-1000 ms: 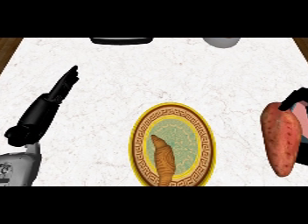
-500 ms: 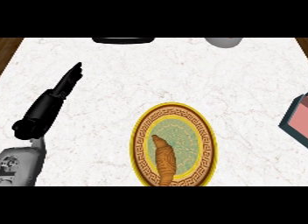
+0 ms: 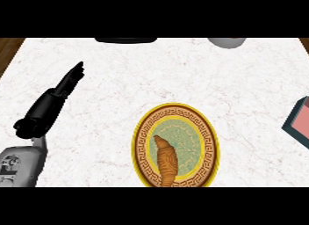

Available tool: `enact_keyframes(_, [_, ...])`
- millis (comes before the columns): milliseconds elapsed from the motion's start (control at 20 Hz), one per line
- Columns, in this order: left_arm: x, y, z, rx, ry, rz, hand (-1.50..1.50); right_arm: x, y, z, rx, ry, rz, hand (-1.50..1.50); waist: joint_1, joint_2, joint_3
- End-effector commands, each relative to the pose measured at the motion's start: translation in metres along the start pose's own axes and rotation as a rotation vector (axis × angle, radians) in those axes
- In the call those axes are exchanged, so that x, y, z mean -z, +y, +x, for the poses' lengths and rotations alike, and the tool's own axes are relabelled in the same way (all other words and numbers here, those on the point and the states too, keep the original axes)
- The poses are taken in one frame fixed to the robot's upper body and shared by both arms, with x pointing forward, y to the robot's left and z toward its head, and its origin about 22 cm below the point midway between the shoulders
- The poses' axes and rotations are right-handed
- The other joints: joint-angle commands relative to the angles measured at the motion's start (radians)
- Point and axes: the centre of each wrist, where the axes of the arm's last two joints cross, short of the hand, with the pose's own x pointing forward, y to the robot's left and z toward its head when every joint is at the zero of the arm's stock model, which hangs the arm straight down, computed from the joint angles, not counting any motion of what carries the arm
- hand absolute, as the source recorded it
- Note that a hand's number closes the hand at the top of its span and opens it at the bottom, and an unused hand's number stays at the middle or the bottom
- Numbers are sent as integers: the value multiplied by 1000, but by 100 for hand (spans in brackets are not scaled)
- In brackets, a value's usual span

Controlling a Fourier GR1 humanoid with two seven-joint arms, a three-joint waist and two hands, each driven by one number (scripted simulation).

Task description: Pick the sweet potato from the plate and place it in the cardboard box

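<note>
Left black hand [image 3: 53, 102] open, fingers straight, empty. Well right of those fingertips, below them: long brown ridged croissant [image 3: 166, 161] on round yellow-rimmed patterned plate [image 3: 144, 132]. Farther right: pink-lined dark-walled box [image 3: 307, 124].

From my seat the plate [image 3: 203, 132] sits on the counter [image 3: 183, 74] near the front edge with the croissant on it, my left hand [image 3: 53, 103] to its left, the box [image 3: 307, 125] at the right edge.
</note>
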Motion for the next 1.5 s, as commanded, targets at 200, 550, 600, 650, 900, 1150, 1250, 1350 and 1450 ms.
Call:
enact_keyframes(200, [7,-14,9,10,-20,-9,0,10,24,-64,-85,83,269,150,7,2,1])
enact_keyframes(550, [-11,8,3,-5,10,-14,0,13,2,-85,70,-130,350,-150,7,-1,1])
enact_keyframes(600, [3,-15,10,-9,2,-13,0,15,15,-87,89,-166,330,-150,4,0,1])
enact_keyframes(650, [-10,2,2,5,11,-8,0,22,20,-72,140,-209,271,-150,-1,-4,0])
enact_keyframes(900, [-11,-5,0,-9,21,4,0,25,39,-87,732,-307,-3,-150,-22,-12,4])
enact_keyframes(1150, [-6,-7,-3,5,2,0,0,27,16,-99,1057,-201,-79,-150,-18,-2,0])
enact_keyframes(1250, [-11,-3,-1,-19,12,1,0,15,2,-116,1110,-112,-130,-150,-2,-1,1])
enact_keyframes(1350, [-2,-9,6,-10,-8,-11,0,3,0,-130,1127,-100,-164,-150,3,4,3])
enact_keyframes(1450, [-4,0,10,-4,-16,-13,0,-4,2,-138,1133,-66,-213,-150,8,4,3])
